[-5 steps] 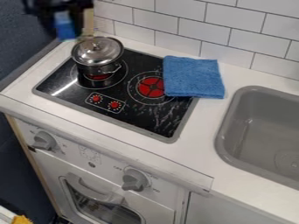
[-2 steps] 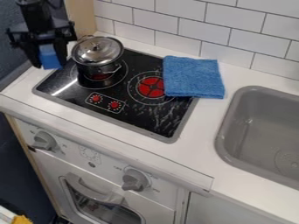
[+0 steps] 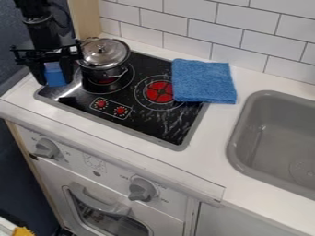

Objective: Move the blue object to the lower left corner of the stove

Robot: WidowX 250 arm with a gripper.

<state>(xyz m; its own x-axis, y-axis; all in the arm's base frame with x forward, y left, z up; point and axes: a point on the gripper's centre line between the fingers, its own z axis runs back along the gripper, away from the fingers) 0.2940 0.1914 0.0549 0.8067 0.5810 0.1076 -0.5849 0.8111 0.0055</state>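
A white counter (image 3: 212, 131) under a tiled wall (image 3: 184, 27) holds a black stove (image 3: 157, 126), gray sink (image 3: 274, 131) and blue cloth (image 3: 204, 81); over the stove's left edge, a black gripper (image 3: 55, 83) beside a lidded pot (image 3: 103, 55) clasps the blue object (image 3: 54, 74) in its jaws.

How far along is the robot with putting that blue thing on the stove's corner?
The pick-up looks done: the blue object is in the gripper, between its fingers. In hand now is the placing, with the object held by the stove's left corner. Left to do, as far as I can judge: lower it fully and let go.
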